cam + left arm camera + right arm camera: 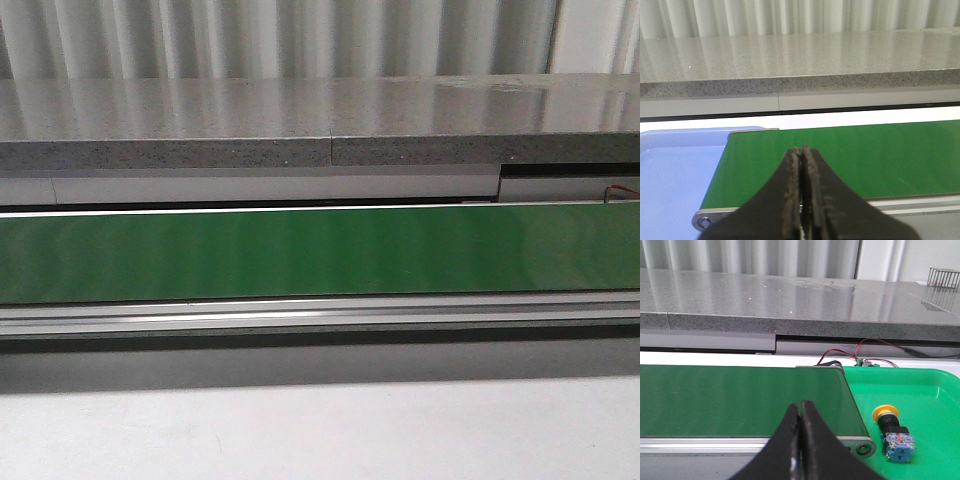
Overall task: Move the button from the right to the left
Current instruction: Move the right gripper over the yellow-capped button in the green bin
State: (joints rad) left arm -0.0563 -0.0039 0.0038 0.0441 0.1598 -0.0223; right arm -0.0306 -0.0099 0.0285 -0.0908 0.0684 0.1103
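The button [892, 432], with a yellow cap, black collar and blue-grey block, lies on its side in a bright green tray [930, 390] just past the right end of the green conveyor belt [740, 395]. My right gripper [801, 407] is shut and empty, in front of the belt's near edge, apart from the button. My left gripper [801, 152] is shut and empty in front of the belt's left end [840, 155], beside a blue tray [675, 170]. Neither gripper nor the button shows in the front view, which shows the belt [320, 250].
A grey stone counter [300, 120] runs behind the belt. Red and black wires [855, 352] sit behind the belt's right end. The belt's metal frame [320, 315] runs along its near edge, with white table surface [320, 430] in front.
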